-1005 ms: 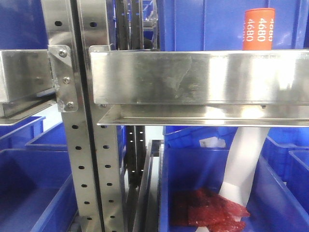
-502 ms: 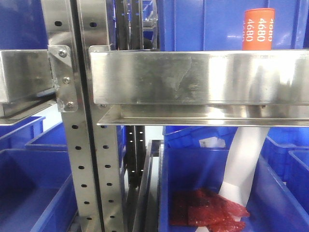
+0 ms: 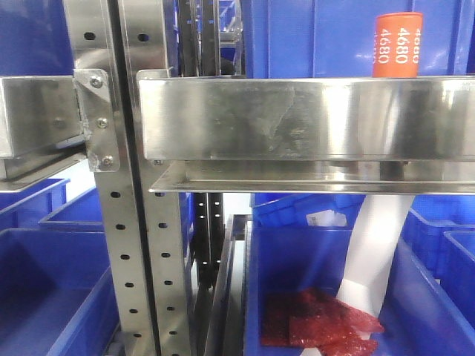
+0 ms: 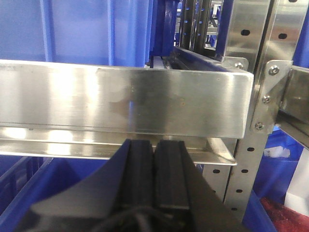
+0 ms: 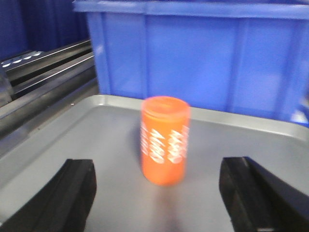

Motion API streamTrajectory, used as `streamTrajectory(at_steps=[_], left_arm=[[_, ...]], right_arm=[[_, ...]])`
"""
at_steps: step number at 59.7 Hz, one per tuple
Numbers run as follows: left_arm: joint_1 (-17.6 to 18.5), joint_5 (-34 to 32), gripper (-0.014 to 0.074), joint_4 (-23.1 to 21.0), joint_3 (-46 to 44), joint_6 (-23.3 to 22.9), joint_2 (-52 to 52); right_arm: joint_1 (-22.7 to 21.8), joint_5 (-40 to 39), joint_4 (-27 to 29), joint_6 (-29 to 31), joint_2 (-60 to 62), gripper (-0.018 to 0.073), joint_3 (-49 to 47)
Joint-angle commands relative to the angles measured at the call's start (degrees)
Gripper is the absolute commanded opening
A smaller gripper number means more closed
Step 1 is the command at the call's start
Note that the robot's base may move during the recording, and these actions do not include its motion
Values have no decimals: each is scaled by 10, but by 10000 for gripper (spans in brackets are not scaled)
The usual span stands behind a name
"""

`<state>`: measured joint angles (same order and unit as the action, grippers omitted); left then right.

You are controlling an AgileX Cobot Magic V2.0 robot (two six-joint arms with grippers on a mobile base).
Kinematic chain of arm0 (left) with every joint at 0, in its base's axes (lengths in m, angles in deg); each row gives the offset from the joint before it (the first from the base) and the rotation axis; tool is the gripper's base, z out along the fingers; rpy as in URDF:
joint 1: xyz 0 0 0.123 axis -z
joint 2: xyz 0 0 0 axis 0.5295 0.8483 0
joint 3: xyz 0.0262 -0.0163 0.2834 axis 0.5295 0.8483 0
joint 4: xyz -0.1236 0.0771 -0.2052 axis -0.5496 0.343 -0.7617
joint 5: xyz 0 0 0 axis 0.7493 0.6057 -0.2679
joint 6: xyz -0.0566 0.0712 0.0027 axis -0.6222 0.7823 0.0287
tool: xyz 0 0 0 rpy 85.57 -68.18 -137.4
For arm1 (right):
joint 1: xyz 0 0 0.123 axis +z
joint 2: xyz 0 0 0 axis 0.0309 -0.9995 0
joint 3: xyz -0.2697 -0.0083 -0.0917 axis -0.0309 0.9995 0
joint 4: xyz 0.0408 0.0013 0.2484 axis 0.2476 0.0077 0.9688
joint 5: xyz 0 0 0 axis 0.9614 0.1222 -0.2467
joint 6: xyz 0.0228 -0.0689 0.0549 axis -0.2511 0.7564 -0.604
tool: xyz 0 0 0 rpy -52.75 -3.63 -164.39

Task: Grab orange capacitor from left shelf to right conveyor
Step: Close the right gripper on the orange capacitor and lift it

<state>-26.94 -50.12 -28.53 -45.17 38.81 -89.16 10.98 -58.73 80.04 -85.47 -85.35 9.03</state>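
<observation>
Capacitor point(image 5: 164, 140): orange, upright at centre of the right wrist view on a grey steel shelf point(image 5: 96, 145), blue bin point(image 5: 217, 58) behind; also upper right of the front view.
Right hand point(image 5: 158, 183): released, empty, fingers point(image 5: 72, 193) flanking it without touching.
Left hand point(image 4: 154, 169): clenched on nothing, lower centre, below shelf rail point(image 4: 120, 101).

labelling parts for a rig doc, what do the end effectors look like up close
The left end effector has two flat, matte black rectangular pads on a black wedge-shaped body; what looks like a dark cable loops at its base. The right end effector has two blocky black fingers with squared tips. No markings or sleeves show.
</observation>
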Motion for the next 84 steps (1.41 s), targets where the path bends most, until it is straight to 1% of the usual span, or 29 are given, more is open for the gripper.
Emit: streamTrajectory(at_steps=[1,15,24,32,64,67,74,81,84], left_arm=[[-1,-52,-127,-1,-2,-1,-7],[-1,-52,-127,-1,-2,-1,-7],[-1,-52,-127,-1,-2,-1,-7],[-1,-52,-127,-1,-2,-1,-7],[-1,-52,-127,-1,-2,-1,-7],[-1,-52,-127,-1,-2,-1,-7],[-1,-52,-127,-1,-2,-1,-7],[-1,-52,-127,-1,-2,-1,-7],[-1,-52,-127,-1,-2,-1,-7]], right_arm=[[2,-95,0,4,-45,620,-37],[2,-160,0,4,-151,620,-87],[-7,-173,0,4,-196,620,-108],[-18,-194,0,-4,-221,620,-114],[-19,-285,7,-6,-298,615,-115],[-19,-291,8,-6,-305,589,-115],[-26,-289,8,-6,-312,473,-115],[-31,-291,8,-6,-310,297,-115],[-32,-291,8,-6,-307,238,-115]])
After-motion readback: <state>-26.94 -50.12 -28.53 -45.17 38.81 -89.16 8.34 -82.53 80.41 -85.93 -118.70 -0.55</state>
